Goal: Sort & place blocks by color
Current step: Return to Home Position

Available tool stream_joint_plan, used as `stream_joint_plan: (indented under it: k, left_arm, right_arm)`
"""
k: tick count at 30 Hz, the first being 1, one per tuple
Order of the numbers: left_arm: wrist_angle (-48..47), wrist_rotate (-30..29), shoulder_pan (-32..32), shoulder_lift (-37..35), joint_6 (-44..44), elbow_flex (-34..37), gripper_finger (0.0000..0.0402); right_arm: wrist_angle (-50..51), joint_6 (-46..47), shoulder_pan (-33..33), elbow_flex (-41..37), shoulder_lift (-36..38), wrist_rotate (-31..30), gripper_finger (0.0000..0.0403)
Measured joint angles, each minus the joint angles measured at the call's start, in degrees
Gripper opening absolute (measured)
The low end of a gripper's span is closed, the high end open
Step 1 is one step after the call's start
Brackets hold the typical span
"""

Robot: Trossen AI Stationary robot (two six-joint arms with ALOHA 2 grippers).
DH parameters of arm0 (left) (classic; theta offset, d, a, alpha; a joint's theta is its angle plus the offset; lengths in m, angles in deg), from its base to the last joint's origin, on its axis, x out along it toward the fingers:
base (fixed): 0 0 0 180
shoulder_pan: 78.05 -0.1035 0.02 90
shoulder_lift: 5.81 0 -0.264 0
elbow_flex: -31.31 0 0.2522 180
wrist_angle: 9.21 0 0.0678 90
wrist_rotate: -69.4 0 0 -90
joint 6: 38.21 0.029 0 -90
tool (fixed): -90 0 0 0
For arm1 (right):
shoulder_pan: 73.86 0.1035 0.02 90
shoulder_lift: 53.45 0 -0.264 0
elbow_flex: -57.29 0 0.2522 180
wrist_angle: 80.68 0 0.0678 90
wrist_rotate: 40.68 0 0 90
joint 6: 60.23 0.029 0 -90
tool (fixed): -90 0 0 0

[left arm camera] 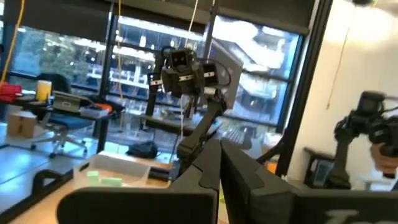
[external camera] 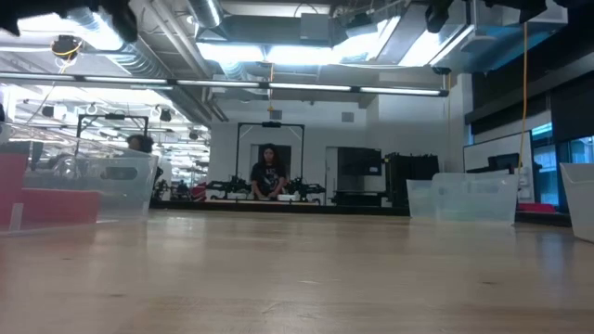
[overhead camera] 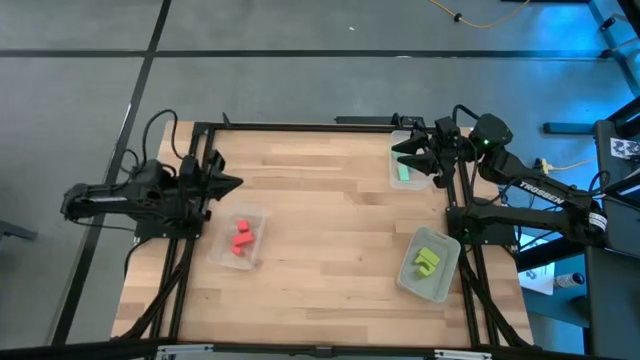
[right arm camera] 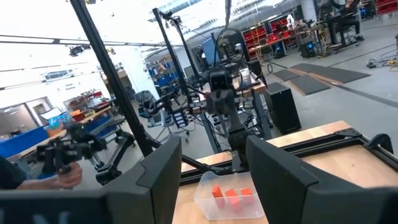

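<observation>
On the table (overhead camera: 320, 220) the blocks lie sorted in three trays. The red blocks (overhead camera: 241, 238) sit in a tray (overhead camera: 222, 252) on the left side, and they show again in the right wrist view, huddled together. The mint blocks (overhead camera: 403, 172) lie in a tray (overhead camera: 394, 178) at the far right corner. The yellow-green blocks (overhead camera: 427, 261) lie in a third tray (overhead camera: 446, 284) at the near right, set at an angle to the table's edge. The left arm (overhead camera: 150, 198) lies folded along the left edge, beside and apart from the red tray; the left jaws point inward over the table and are pressed narrow, with nothing between them. The right arm (overhead camera: 520, 185) reaches in from the right edge, and the right jaws stand half open and empty above the far end of the mint tray. In the low view a person (external camera: 268, 174) sits in the room well behind the table.
</observation>
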Motion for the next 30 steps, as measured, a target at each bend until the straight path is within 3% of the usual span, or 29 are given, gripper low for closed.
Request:
stream_joint_plan:
  k: [7,14,18,30]
  left_arm:
    - [2.03,0.02,0.04,-8.51,-4.53,9.16,0.0]
    - [2.39,1.13,0.06,-14.91,-5.84,14.97,0.0]
    - [4.88,1.24,0.05,-14.85,-7.35,19.0,0.0]
    - [-0.99,0.37,0.15,-14.85,-5.16,18.97,0.0]
  right_arm:
    - [-0.05,0.35,0.0,0.0,0.02,-0.91,0.0184]
    - [-0.36,6.83,0.27,-0.02,0.33,-0.46,0.0184]
    - [-0.36,9.04,0.28,-0.02,1.05,-0.44,0.0184]
    - [-0.17,10.62,0.28,-0.02,5.13,-0.96,0.0184]
